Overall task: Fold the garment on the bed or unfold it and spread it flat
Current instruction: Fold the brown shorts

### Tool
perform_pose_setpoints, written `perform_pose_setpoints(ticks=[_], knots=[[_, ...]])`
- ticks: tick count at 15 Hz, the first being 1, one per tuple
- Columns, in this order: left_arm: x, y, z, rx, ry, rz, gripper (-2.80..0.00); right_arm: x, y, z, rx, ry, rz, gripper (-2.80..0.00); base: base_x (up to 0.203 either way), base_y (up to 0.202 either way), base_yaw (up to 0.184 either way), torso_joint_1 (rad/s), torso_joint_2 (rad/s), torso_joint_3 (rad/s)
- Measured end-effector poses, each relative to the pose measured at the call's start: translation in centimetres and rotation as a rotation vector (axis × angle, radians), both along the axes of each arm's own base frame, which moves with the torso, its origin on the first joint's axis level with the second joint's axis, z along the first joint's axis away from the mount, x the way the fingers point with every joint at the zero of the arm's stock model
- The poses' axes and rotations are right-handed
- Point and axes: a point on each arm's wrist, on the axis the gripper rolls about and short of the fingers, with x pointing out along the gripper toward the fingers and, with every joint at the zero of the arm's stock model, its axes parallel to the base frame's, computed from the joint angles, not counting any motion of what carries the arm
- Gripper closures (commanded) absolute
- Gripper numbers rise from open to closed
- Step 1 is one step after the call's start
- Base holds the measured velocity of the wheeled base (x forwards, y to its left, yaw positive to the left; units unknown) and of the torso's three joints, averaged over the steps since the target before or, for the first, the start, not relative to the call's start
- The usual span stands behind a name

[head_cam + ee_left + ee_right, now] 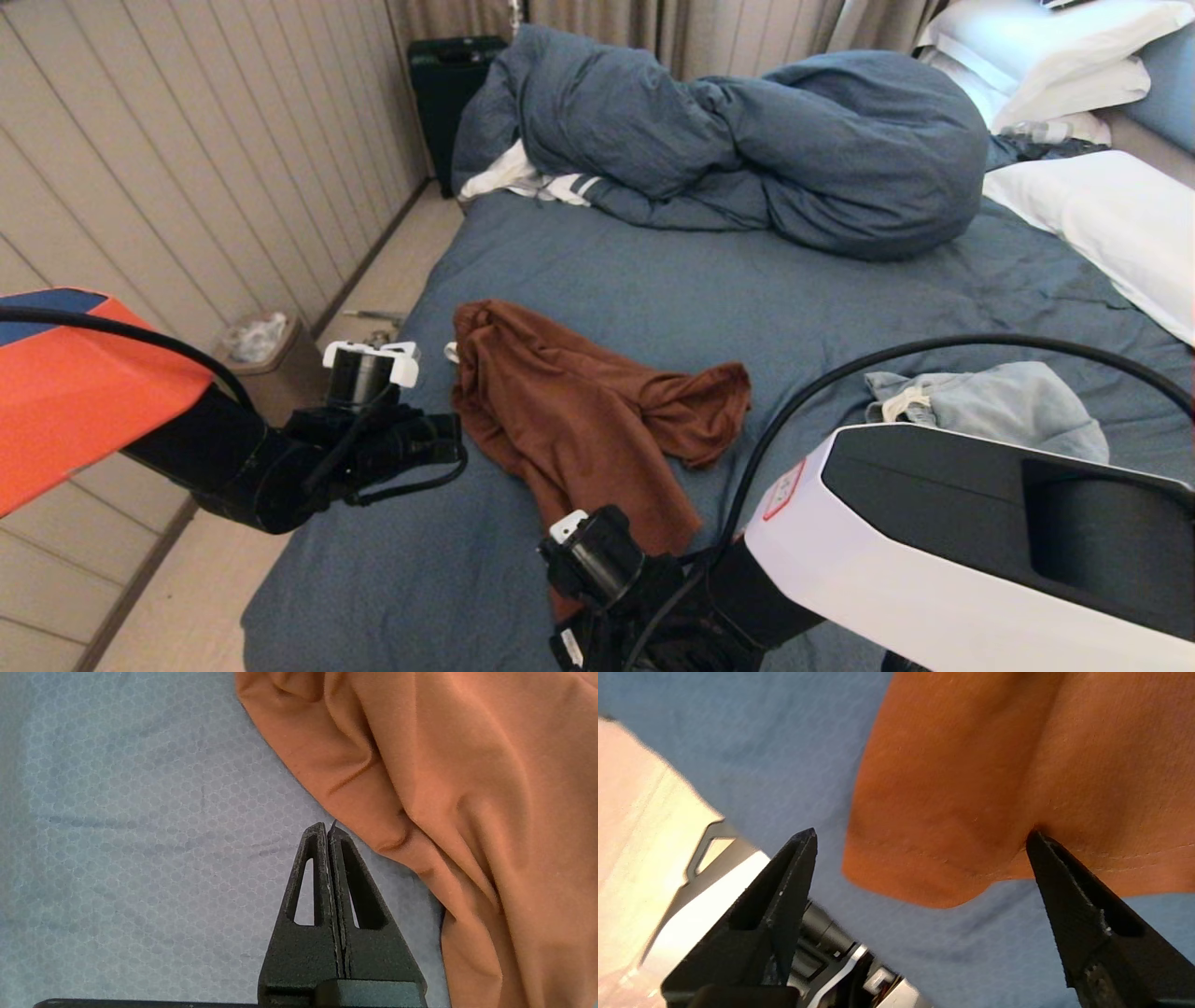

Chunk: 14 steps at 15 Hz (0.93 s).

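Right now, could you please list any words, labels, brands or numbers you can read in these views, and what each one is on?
No text is readable in any view.
Red-bordered sticker on the right arm's white cover: print too small to read.

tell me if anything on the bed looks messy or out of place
The rust-brown garment lies crumpled and twisted on the bed, not flat. The blue duvet is bunched in a heap at the far side, and a grey drawstring cloth lies rumpled nearby.
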Motion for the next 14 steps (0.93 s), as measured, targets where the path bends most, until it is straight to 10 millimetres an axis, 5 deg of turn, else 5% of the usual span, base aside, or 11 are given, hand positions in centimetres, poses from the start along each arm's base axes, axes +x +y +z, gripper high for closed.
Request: perform_pose_setpoints(ticks=[1, 2, 14], knots=[[-0.01, -0.01, 0.0, 0.0, 0.0, 0.0, 0.0, 0.04, -0.01, 0.03, -0.008, -0.012, -0.009, -2.8, 0.0, 0.0, 0.0, 0.0, 0.0, 0.0], [-0.01, -0.03, 0.01, 0.0, -0.001, 0.0, 0.0, 0.1, -0.04, 0.0, -0.017, -0.024, -0.02, 0.0, 0.0, 0.0, 0.0, 0.0, 0.0, 0.0], [-0.69, -0.35, 0.57, -0.007, -0.009, -0.013, 0.0, 0.1, -0.05, -0.36, -0.047, -0.045, -0.037, 0.0, 0.0, 0.0, 0.0, 0.0, 0.0, 0.0]])
